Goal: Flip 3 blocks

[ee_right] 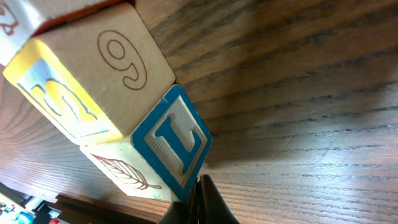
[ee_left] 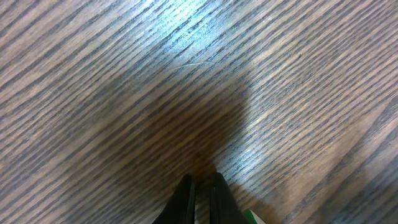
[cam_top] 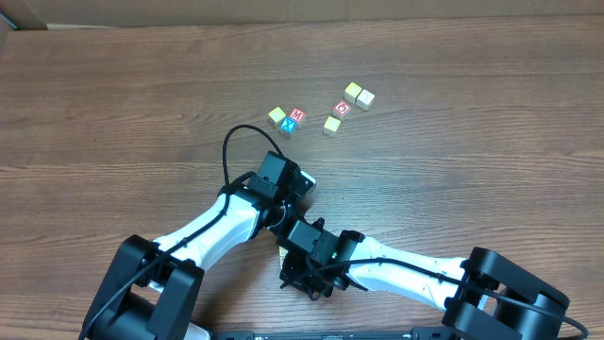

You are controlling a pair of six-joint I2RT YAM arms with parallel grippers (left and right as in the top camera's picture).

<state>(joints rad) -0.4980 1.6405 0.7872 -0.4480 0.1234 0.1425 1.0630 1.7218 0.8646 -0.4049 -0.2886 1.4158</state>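
Pale blocks lie far out on the table in the overhead view: one (cam_top: 276,116) left of the red M cube, one (cam_top: 332,125) below the red O cube, and a touching pair (cam_top: 359,94) further right. Both arms are folded together well short of them. My left gripper (ee_left: 200,178) is shut over bare wood, with nothing between its fingers. My right gripper (ee_right: 202,182) is shut too. Its tip rests at the lower corner of a cube with a blue L face and a leaf drawing (ee_right: 171,143). That cube touches another with a brown 6 outline (ee_right: 102,68).
A red M cube (cam_top: 297,114) and a blue X cube (cam_top: 290,124) sit joined. A red O cube (cam_top: 343,108) lies among the pale ones. The left wrist (cam_top: 276,175) is just beyond the right wrist (cam_top: 316,247). The table edge (ee_right: 74,202) shows beside the L cube.
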